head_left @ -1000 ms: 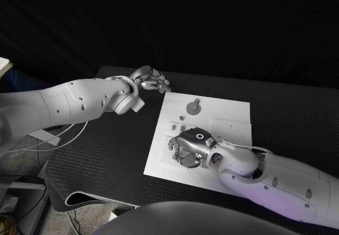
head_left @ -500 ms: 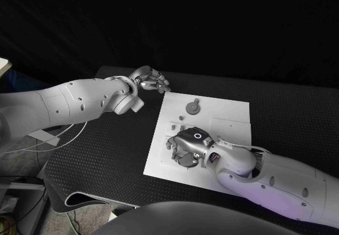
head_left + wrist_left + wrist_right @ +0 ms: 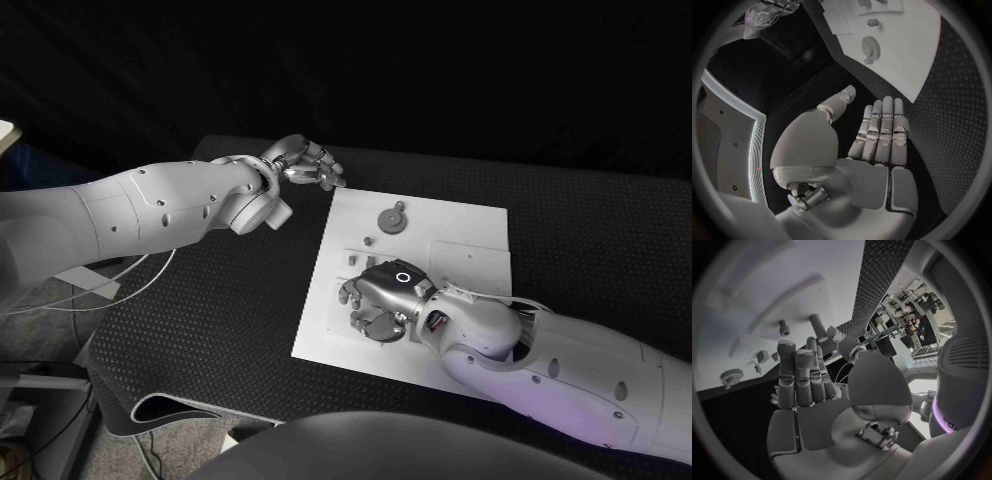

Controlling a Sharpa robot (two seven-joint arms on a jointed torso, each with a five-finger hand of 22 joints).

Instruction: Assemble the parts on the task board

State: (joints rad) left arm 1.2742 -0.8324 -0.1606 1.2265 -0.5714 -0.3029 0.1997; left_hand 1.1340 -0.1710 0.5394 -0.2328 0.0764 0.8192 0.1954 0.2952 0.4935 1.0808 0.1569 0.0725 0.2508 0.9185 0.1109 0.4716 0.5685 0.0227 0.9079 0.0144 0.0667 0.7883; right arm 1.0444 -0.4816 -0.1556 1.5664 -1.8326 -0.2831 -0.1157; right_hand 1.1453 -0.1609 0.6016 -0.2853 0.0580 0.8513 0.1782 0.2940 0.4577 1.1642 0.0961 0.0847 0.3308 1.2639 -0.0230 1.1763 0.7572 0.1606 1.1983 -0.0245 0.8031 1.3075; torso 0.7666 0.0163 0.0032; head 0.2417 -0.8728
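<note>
The white task board (image 3: 462,225) lies in the middle of the black table. A grey gear-shaped part (image 3: 394,217) sits near its far left corner, also seen as the gear (image 3: 870,47) and the gear (image 3: 731,376). Small pegs (image 3: 784,328) stand on the board ahead of my right hand. My right hand (image 3: 378,300) hovers low over the board's near left area, fingers (image 3: 798,372) bent toward the thumb with a small peg seen by their tips. My left hand (image 3: 306,162) hangs above the table just off the board's far left corner, its fingers (image 3: 882,130) straight and empty.
The black mat (image 3: 202,300) spreads to the left of the board. White cables (image 3: 101,285) lie past the table's left edge. The right half of the board (image 3: 476,255) has a raised rectangular plate.
My right hand has crept slightly toward the board's left edge. The left hand has barely moved.
</note>
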